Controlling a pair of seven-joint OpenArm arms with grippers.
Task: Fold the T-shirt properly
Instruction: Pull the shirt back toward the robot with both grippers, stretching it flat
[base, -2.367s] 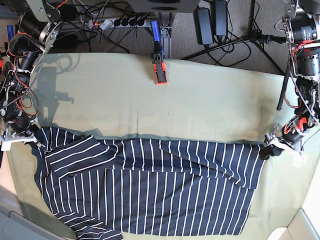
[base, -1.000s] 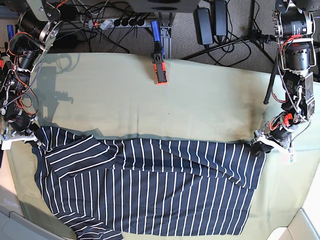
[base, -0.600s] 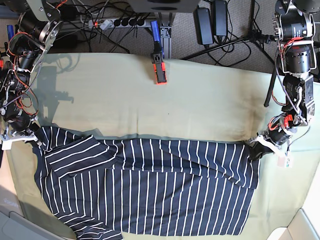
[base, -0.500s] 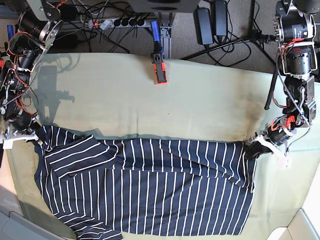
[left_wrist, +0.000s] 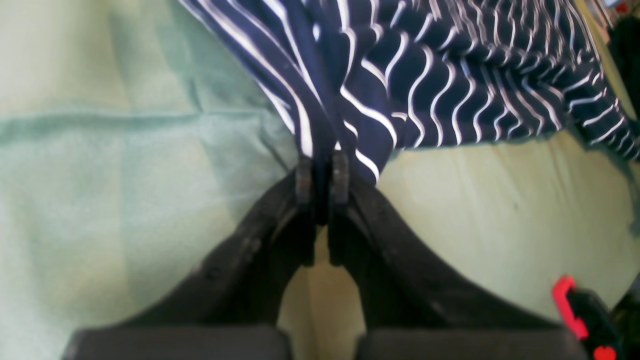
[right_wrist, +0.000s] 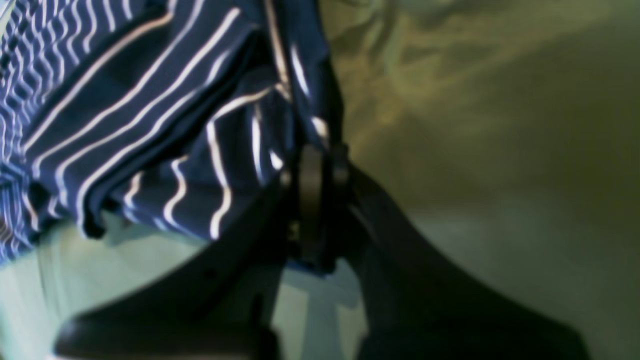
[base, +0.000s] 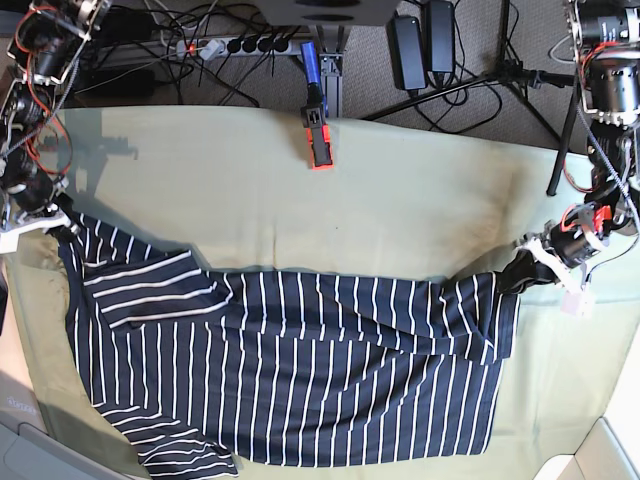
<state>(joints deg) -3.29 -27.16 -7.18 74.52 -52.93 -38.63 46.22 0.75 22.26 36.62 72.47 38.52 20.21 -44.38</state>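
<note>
The T-shirt, dark navy with thin white stripes, lies spread over the near half of the pale green cloth. My left gripper is at the shirt's far right corner and is shut on the fabric. The left wrist view shows the closed fingertips pinching a striped fold of the T-shirt. My right gripper is shut on the far left corner. In the right wrist view the T-shirt bunches up against the closed fingers.
A red-and-black clamp with a blue handle sits at the table's back edge; it also shows in the left wrist view as a red clamp. A power strip, adaptors and cables lie behind the table. A stand pole leans at the back right.
My left gripper closed on the shirt's right corner. Both grippers then drew the two far corners up and toward the back of the table, with the shirt's far edge still slack between them.
</note>
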